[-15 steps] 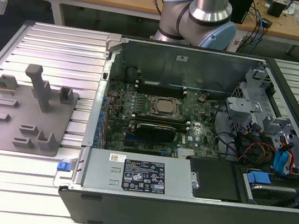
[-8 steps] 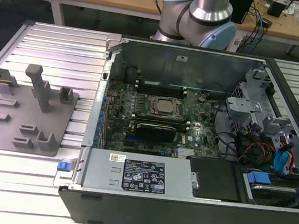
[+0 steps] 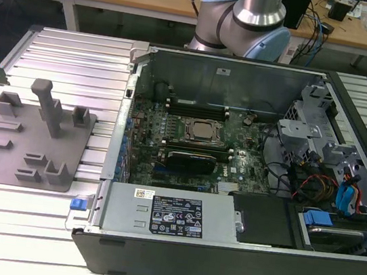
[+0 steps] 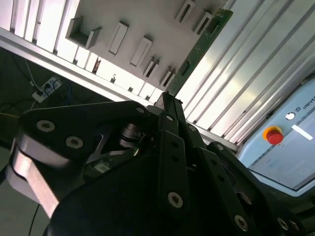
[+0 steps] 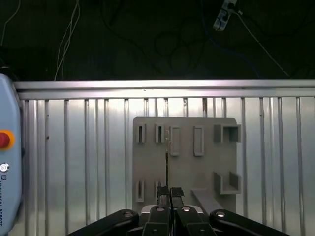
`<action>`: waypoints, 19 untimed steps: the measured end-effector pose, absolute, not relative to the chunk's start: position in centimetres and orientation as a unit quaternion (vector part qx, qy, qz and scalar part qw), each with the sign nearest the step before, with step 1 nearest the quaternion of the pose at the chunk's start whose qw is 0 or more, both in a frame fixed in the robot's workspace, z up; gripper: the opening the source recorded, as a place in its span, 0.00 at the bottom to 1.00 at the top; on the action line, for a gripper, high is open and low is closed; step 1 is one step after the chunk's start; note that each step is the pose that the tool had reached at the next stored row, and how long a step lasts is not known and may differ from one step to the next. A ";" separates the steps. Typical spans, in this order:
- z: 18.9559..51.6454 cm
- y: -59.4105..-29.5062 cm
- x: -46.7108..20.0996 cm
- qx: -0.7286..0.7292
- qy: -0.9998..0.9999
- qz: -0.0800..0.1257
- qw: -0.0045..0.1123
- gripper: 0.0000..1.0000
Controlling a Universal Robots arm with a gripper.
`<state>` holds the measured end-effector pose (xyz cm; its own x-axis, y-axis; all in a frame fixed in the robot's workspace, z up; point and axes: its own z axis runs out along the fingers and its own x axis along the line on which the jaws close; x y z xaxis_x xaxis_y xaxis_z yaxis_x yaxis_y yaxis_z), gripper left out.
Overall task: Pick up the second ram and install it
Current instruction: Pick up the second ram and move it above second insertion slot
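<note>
The second ram (image 4: 199, 49) was held edge-on by one end in the gripper (image 5: 170, 192), jaws clamped narrow on it. It was seen raised over the grey fixture plate (image 5: 186, 164) on the ribbed bench (image 5: 74, 157). An open computer case (image 3: 234, 264) was set beside the plate.

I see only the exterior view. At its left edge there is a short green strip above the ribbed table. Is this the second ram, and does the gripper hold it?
Observer: Yes. In the second wrist view the gripper is shut on one end of the second ram; the rest of the stick reaches out beyond it.
Operator: How is the stick turned toward the fixture?
Observer: In the first wrist view it shows edge-on, as a thin line in front of the grey fixture plate. I cannot tell whether they touch.
</note>
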<state>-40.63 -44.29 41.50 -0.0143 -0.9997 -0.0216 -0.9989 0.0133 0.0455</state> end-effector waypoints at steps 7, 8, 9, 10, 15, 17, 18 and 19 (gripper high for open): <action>43.9 -44.3 -40.6 0.702 -0.712 -0.024 0.008 0.09; 43.9 -44.3 -40.6 0.702 -0.712 -0.024 0.008 0.09; 43.9 -44.3 -40.3 0.702 -0.712 -0.024 0.008 0.09; 43.9 -44.3 -39.9 0.702 -0.712 -0.024 0.008 0.09; 43.9 -44.3 -37.0 0.702 -0.712 -0.024 0.008 0.09; 43.9 -44.3 -36.3 0.702 -0.712 -0.024 0.008 0.09; 43.9 -44.3 -35.9 0.702 -0.712 -0.024 0.008 0.09; 43.9 -44.3 -35.6 0.702 -0.712 -0.024 0.008 0.09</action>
<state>-35.57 -44.29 43.91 -0.0144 -0.9997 -0.0215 -0.9989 0.0134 0.0460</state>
